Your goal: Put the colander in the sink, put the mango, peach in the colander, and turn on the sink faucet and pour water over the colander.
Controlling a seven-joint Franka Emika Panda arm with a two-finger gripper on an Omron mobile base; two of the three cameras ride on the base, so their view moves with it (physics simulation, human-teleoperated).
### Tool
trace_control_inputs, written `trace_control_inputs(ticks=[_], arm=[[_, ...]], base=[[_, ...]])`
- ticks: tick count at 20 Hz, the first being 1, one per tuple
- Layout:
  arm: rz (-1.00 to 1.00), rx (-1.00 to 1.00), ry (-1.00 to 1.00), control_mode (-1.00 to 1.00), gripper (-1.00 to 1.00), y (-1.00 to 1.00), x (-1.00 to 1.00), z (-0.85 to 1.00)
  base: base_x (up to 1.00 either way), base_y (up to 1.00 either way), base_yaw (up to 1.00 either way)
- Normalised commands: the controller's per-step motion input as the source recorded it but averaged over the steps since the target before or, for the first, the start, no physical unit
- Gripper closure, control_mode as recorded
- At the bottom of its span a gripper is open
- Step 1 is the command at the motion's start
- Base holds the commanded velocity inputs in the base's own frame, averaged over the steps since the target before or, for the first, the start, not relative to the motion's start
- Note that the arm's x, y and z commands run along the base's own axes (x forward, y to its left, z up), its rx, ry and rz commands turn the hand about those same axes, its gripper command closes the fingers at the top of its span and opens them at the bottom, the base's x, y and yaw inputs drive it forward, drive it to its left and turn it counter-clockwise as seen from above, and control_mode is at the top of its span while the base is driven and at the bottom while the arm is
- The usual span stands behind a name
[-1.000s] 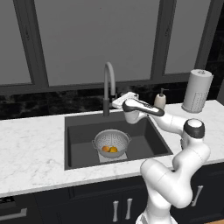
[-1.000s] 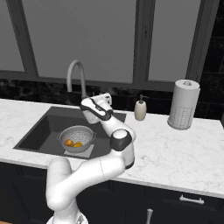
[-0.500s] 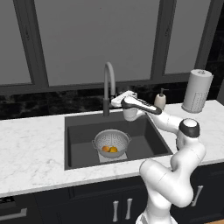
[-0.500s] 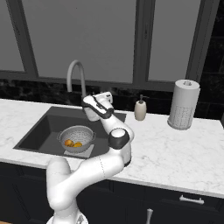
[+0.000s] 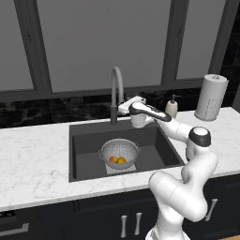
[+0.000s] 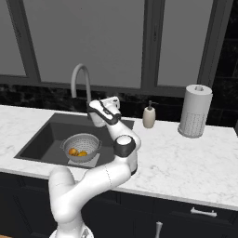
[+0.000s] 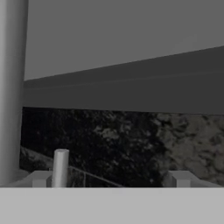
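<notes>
The silver colander [image 5: 119,149] [image 6: 82,143] stands on the floor of the dark sink [image 5: 86,140] [image 6: 39,139]. In it lie the redder peach [image 5: 113,159] [image 6: 73,151] and the yellower mango [image 5: 122,161] [image 6: 83,153], side by side. The grey gooseneck sink faucet [image 5: 115,91] [image 6: 80,79] rises behind the basin, and no water runs from it. My gripper [image 5: 125,107] [image 6: 112,101] [image 7: 109,179] is open just right of the faucet's stem [image 7: 11,87], at the height of its lower part. A short grey lever [image 7: 60,168] stands by my left fingertip [image 7: 40,178]. Nothing is between the fingers.
A beige soap dispenser [image 5: 172,107] [image 6: 148,116] stands on the marble counter right of the sink. A white paper towel roll [image 5: 211,97] [image 6: 194,111] is farther right. Dark backsplash and window frames run behind the faucet.
The gripper has edged a little left toward the faucet stem, and the elbow shifted slightly. The jaws stay open. Colander and fruits have not moved.
</notes>
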Motion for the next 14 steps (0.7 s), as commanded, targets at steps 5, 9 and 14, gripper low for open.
trace_control_inputs(ticks=[5, 9, 14], arm=[[0.0, 0.0, 0.01, -1.0, 1.0, 0.02, 0.23, -0.07], [-0.02, 0.0, 0.04, -1.0, 1.0, -0.07, 0.26, -0.12], [-0.03, -0.04, 0.06, -1.0, 1.0, -0.43, 0.19, -0.09]], base=[[0.0, 0.0, 0.0], [0.0, 0.0, 0.0], [0.0, 0.0, 0.0]])
